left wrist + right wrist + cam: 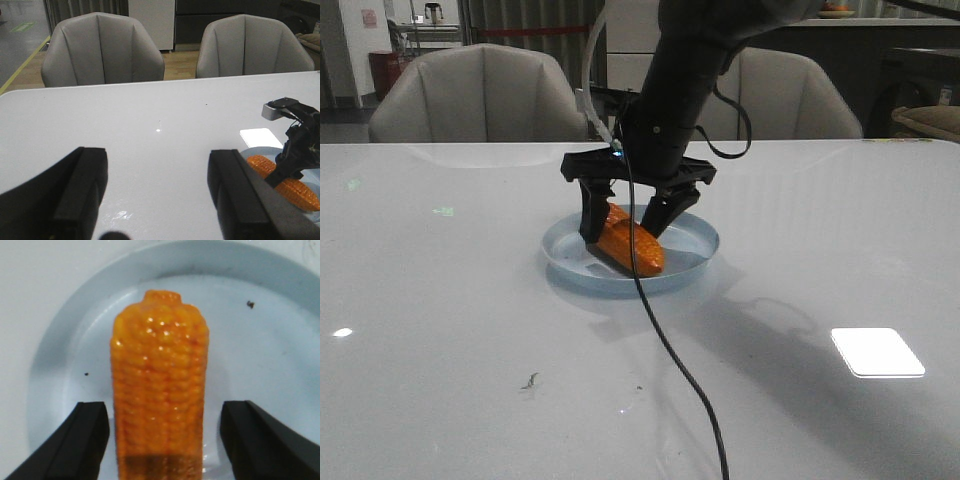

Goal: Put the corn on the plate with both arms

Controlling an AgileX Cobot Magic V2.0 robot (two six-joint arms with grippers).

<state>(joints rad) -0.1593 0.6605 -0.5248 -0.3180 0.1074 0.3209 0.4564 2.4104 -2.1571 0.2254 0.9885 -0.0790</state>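
The orange corn (630,247) lies flat on the pale blue plate (696,262) at the table's middle. My right gripper (623,233) hangs over it, open, one finger on each side of the cob. In the right wrist view the corn (159,390) lies between the fingers (87,440) with a gap on both sides, and the plate (250,340) lies under it. My left gripper (157,190) is open and empty high over bare table. It is out of the front view. Its camera shows the corn (295,187), the plate's edge (257,151) and the right gripper (296,150) off to one side.
Two grey chairs (480,95) (790,95) stand behind the white table (440,320). A black cable (670,350) hangs from the right arm and runs over the table toward the front edge. A small dark speck (530,380) lies front left.
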